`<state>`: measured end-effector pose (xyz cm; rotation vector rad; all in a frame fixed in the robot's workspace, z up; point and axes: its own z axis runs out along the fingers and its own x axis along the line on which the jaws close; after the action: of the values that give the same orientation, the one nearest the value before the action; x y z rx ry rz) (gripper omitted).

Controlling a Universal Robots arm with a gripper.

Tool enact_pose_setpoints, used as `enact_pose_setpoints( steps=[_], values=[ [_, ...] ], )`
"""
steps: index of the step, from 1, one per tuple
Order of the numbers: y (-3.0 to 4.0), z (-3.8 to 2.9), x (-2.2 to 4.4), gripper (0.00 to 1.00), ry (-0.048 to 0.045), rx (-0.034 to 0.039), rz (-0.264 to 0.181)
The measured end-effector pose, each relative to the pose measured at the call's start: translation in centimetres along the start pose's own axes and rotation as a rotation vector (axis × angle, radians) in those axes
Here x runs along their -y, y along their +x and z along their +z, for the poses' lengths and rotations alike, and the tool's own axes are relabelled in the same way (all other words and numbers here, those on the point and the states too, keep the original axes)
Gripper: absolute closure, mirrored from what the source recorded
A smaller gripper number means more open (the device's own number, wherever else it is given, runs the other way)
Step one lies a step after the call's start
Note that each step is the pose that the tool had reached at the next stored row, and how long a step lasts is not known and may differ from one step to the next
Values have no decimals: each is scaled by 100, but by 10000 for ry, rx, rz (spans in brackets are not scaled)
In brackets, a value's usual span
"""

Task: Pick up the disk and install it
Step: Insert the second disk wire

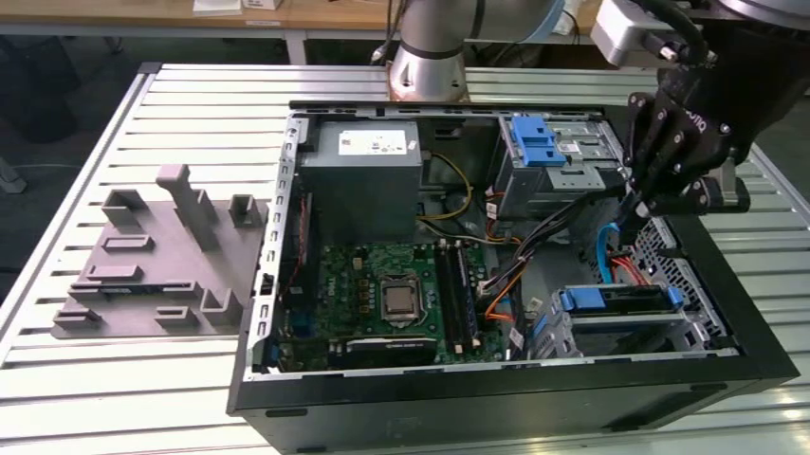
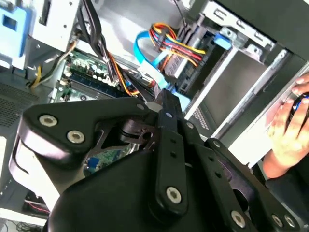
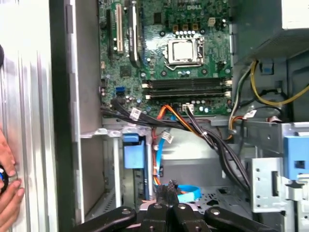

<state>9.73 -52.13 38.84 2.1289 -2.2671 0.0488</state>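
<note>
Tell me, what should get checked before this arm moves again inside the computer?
1. Computer case open: ok, side panel off.
2. Disk found: ok, lying in the drive cage near the gripper.
3. Disk fully seated: cannot tell.
4. Gripper grasping anything: not ok, shut and apparently empty.
5. Cables clear: not ok, a blue cable lies beside the fingertips.
6. People clear: not ok, a hand rests right beside the case.

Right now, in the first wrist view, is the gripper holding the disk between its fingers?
No. In the first wrist view the gripper has its fingertips pressed together with nothing between them, above the floor of the computer case.
</note>
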Motion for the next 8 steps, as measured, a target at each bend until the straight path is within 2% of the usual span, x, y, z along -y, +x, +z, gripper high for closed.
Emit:
enact_pose_setpoints(
  steps=[1, 2, 3, 4, 6, 7, 8],
  values=[
    [-30, 1, 9, 89, 3, -40, 1],
    [-51, 4, 11, 89, 7, -111, 1],
    [-60, 10, 11, 89, 15, -237, 1],
    [-68, 15, 10, 82, 22, -354, 1],
    [-86, 30, 10, 82, 34, -548, 1],
    [-96, 40, 9, 81, 39, -624, 0],
    [-104, 53, 8, 81, 42, -670, 1]
  ],
)
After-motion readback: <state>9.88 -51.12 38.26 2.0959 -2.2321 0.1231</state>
